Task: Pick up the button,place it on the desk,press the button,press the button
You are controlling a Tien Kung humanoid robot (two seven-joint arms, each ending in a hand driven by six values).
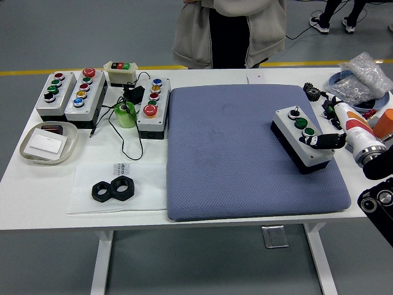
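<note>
Here the right hand's fingers (323, 142) are open over the grey 3-button box (304, 137), not gripping it.

The person (228, 31) behind the table (55, 203) is cut off above the chest; the right arm (376, 184) leaves the frame.

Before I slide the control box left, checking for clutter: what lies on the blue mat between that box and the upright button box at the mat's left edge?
In the head view, nothing: bare blue mat separates the control box and the upright button box.
</note>
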